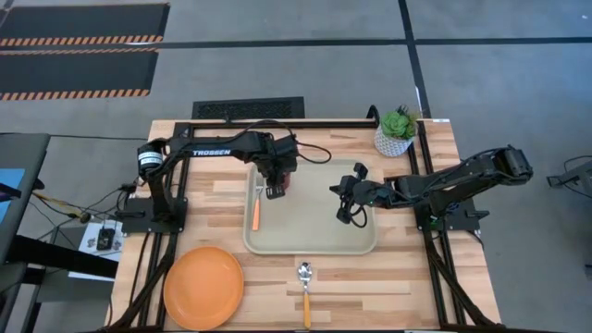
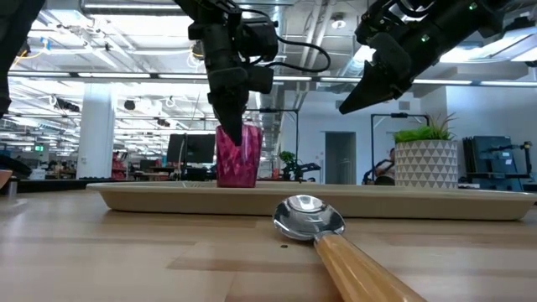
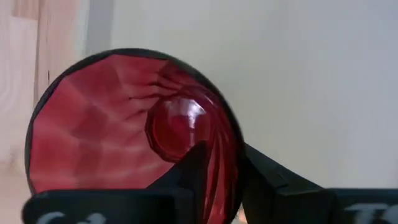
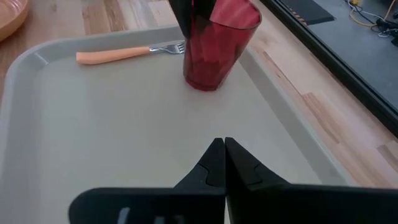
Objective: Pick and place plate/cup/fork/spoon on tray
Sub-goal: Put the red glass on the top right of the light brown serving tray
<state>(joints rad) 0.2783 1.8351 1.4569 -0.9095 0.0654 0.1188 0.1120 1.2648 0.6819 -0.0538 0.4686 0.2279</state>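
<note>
- The left gripper [image 1: 275, 191] is opening at the cup's [image 2: 237, 156] rim; the cup stands on the tray [image 1: 314, 242].
- The right gripper [image 4: 222, 163] hovers over the tray, fingers together, empty.
- The wooden table [image 1: 407, 277] carries a potted plant [image 1: 398, 130].

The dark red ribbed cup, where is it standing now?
In the high view the dark red ribbed cup stands in the beige plastic tray, at its far left corner beside the orange-handled fork, being let go by the left hand.
</note>
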